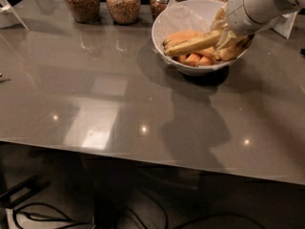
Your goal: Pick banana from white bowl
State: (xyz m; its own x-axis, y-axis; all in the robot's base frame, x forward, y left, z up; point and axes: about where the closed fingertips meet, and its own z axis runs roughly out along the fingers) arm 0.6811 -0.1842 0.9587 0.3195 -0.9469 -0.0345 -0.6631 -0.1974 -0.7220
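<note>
The gripper [228, 36] is at one end of the banana [193, 44] over the bowl [176, 20], which sits on a glossy grey table [95, 94] flecked with lights. Jars [123, 3] stand behind; cables [43, 207] cross the dark floor.

brown grain jars [82, 1] on grey table [95, 89]

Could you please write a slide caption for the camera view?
The robot's gripper reaches into the white bowl, at the right end of the banana, on a grey table with brown jars behind.

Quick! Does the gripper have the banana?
Gripper: inside the white bowl, at the right end of the banana; open or closed cannot be told.
</note>
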